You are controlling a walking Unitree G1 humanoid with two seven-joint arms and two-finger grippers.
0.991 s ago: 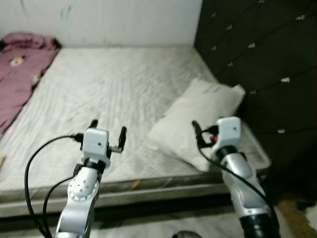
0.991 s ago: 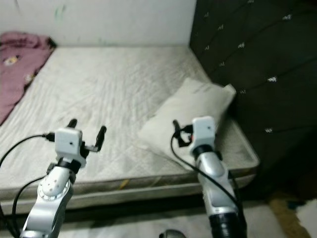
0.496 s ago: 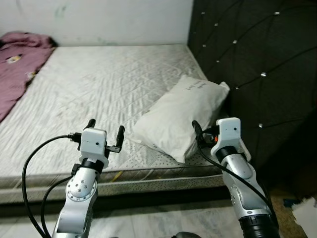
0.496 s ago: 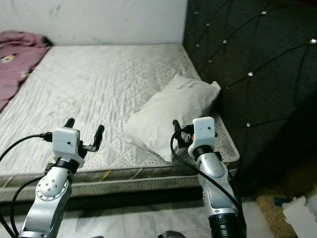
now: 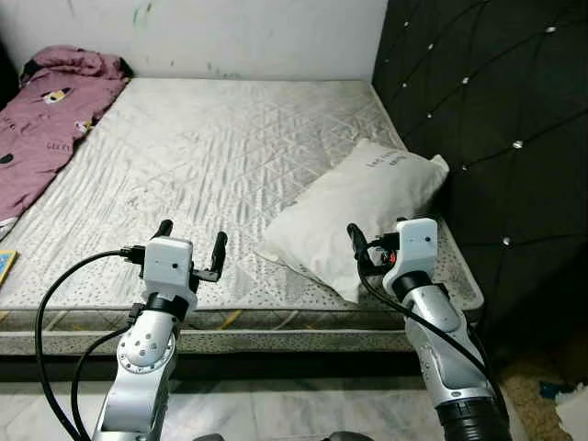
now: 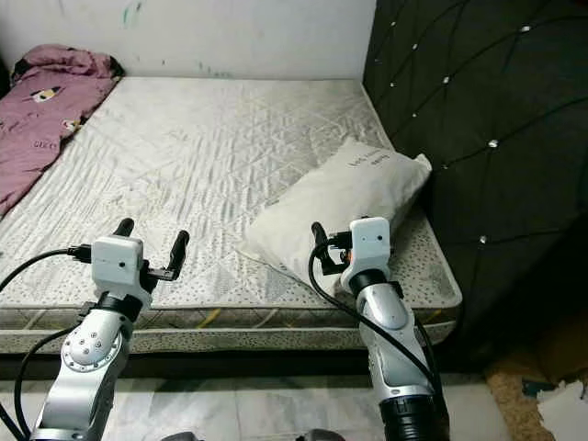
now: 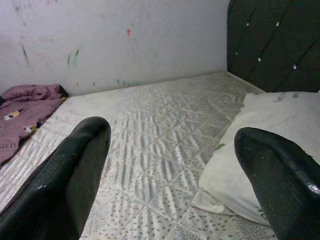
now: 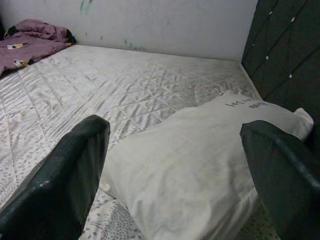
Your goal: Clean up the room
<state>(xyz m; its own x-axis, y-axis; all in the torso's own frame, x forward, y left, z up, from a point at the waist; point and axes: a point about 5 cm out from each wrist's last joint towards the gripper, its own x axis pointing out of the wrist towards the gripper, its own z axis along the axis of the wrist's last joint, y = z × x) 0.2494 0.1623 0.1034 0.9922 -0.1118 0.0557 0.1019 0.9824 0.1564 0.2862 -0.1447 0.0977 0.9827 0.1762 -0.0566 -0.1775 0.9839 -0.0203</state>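
Observation:
A white pillow (image 5: pixel 363 211) lies askew on the near right corner of the quilted mattress (image 5: pixel 202 138), close to the black headboard (image 5: pixel 496 110). A crumpled purple blanket (image 5: pixel 46 106) covers the mattress's far left side. My left gripper (image 5: pixel 193 231) is held open above the bed's near edge, left of the pillow, holding nothing. My right gripper (image 5: pixel 377 241) is open too, just in front of the pillow's near end. The left wrist view looks between the left gripper's fingers (image 7: pixel 75 170) at mattress and pillow (image 7: pixel 270 107). In the right wrist view the pillow (image 8: pixel 200 170) lies close ahead.
The tufted headboard walls off the right side. A white wall (image 5: pixel 230 37) stands behind the bed. Tiled floor (image 5: pixel 276 404) runs along the bed's near edge. A small yellow and blue item (image 5: pixel 5 266) lies at the mattress's left edge. Brown rug and white paper (image 5: pixel 574 409) lie low on the right.
The whole picture has shifted and sharpened, so the camera moved; more of the purple blanket shows now. Both grippers keep the same open pose, and the pillow lies as before.

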